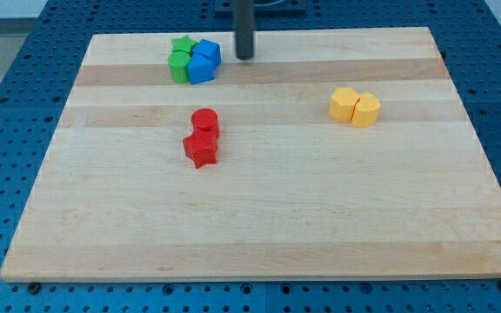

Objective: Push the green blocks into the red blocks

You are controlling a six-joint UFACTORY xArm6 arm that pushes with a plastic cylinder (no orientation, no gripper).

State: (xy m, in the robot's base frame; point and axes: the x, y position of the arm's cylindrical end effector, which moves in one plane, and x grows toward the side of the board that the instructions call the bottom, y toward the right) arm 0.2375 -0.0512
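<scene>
Two green blocks sit at the view's top left of the wooden board: a green star point(182, 44) and a green cylinder point(179, 66) just below it. Two blue blocks point(203, 62) touch them on their right. Two red blocks lie near the board's middle left: a red cylinder point(204, 121) above and a red star point(201, 149) below, touching. My tip point(245, 56) is at the view's top, just right of the blue blocks and apart from them, well above the red blocks.
Two yellow blocks point(354, 107) sit side by side at the view's right. The wooden board point(259, 217) lies on a blue perforated table, with its edges all in view.
</scene>
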